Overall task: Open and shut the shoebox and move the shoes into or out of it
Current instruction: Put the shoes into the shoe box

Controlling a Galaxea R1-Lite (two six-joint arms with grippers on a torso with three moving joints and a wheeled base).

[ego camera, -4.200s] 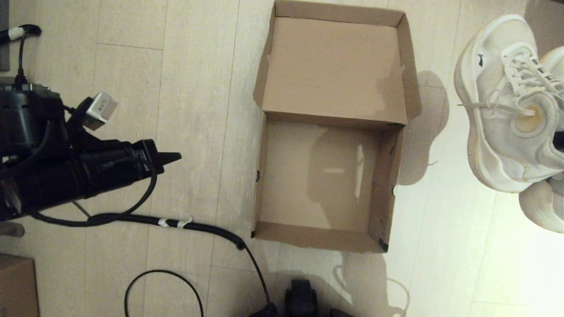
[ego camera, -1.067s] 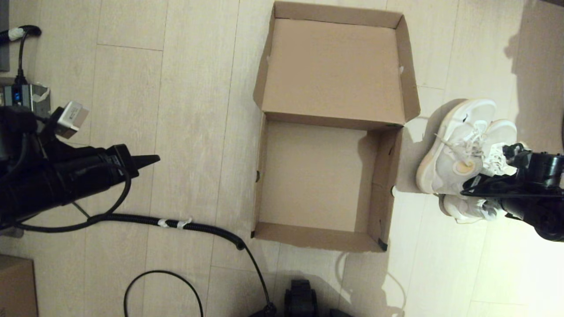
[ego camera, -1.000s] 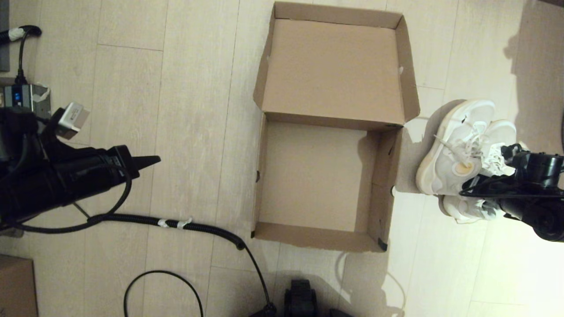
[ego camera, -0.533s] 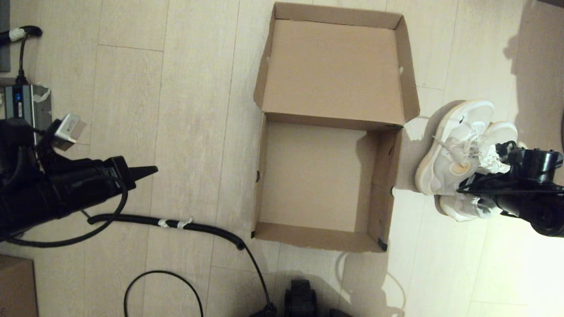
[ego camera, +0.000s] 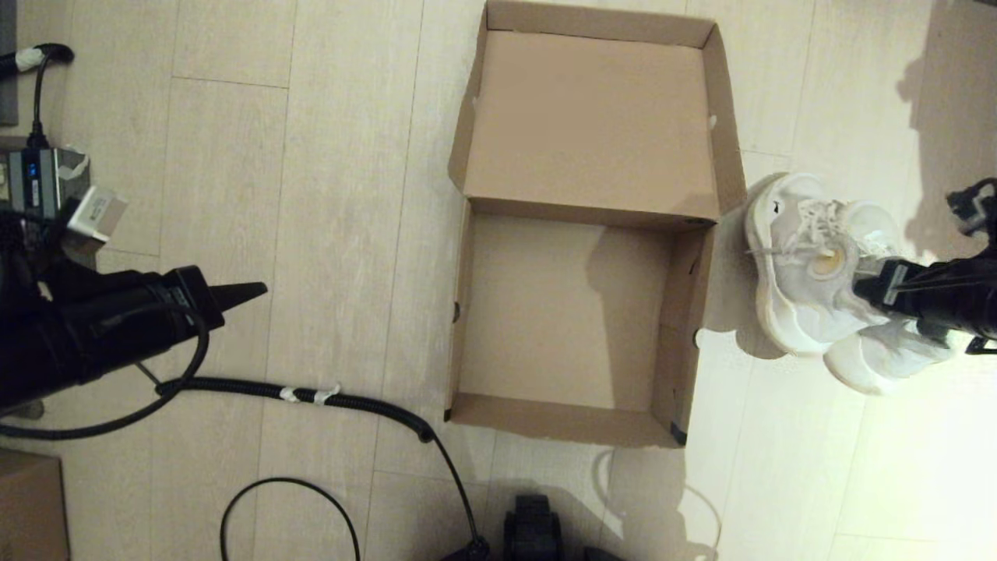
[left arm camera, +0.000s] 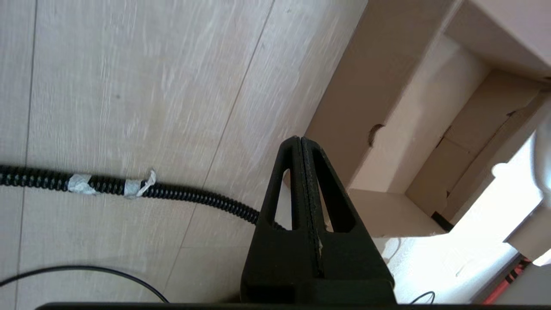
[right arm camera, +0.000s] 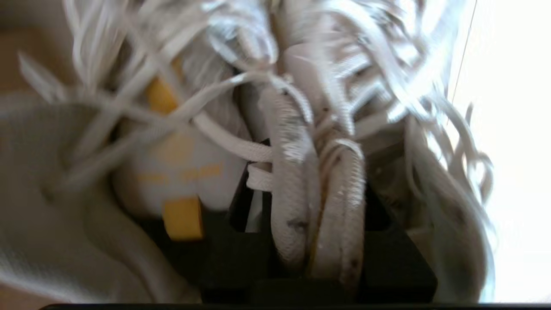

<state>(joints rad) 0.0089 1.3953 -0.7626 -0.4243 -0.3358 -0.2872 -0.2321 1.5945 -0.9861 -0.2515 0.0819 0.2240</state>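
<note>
The brown shoebox [ego camera: 685,312] lies open on the floor in the middle of the head view, its lid [ego camera: 592,117] folded flat to the far side and its inside bare. Just right of the box, the pair of white sneakers [ego camera: 802,296] hangs from my right gripper [ego camera: 861,290], which is shut on their inner collars [right arm camera: 318,202]. Laces dangle around the grip. My left gripper [ego camera: 261,290] is shut and holds nothing, well left of the box; the box's near wall [left arm camera: 366,125] shows beyond its tip [left arm camera: 300,140].
A black ribbed cable [ego camera: 350,405] runs across the floor in front of the box's near left corner. Part of a smaller darker cardboard box [ego camera: 27,506] shows at the near left. A grey device [ego camera: 39,175] sits at the far left.
My right gripper lowered the sneakers from high at the right to beside the box, then turned them and lifted them slightly. My left arm drew back leftward.
</note>
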